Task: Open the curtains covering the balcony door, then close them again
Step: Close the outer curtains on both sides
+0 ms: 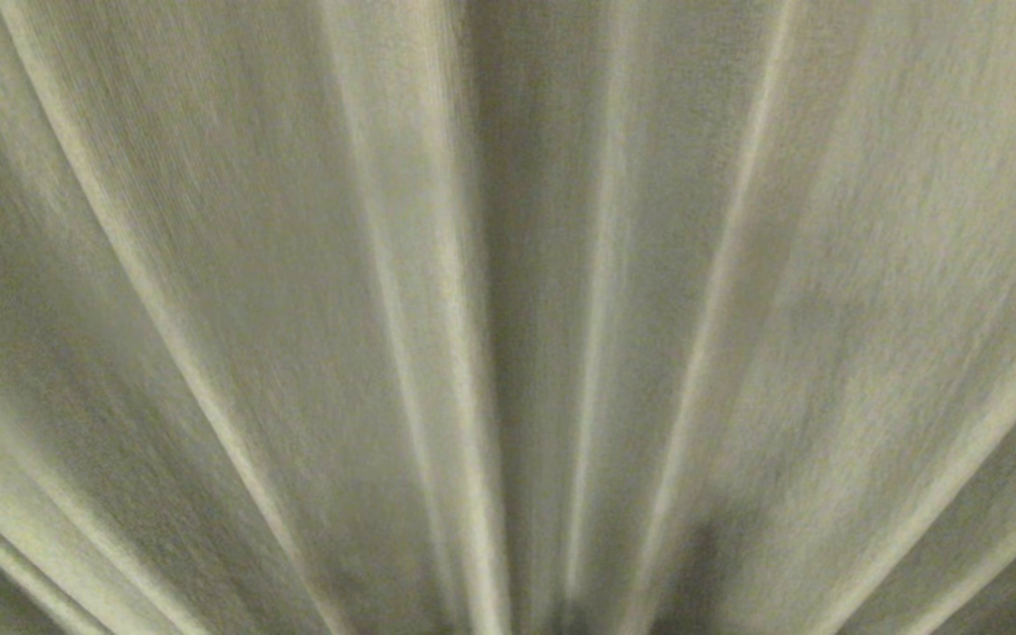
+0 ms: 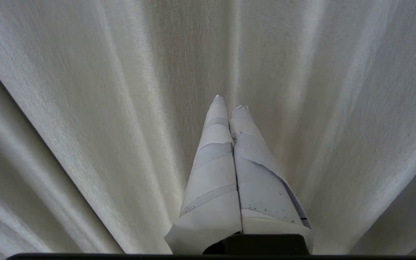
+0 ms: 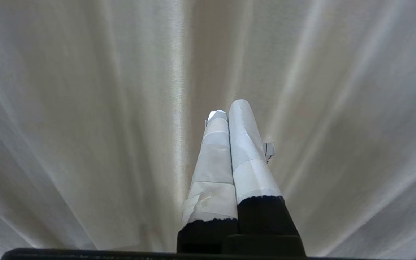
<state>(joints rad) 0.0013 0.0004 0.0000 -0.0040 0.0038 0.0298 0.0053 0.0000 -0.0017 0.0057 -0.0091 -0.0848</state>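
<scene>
Fabric is the hazard: the curtains (image 1: 508, 317) fill every view, drawn across, hiding the door. Left end effector (image 2: 228, 103) and right end effector (image 3: 229, 108) are both pressed together, holding nothing, so either could snag or slip off a fold. No writing shows.

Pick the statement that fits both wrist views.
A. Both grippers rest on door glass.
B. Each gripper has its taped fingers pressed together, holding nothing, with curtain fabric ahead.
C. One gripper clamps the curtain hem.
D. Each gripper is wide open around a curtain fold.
B: the left gripper and the right gripper each show fingers shut side by side, with only the folded curtains beyond them.
</scene>
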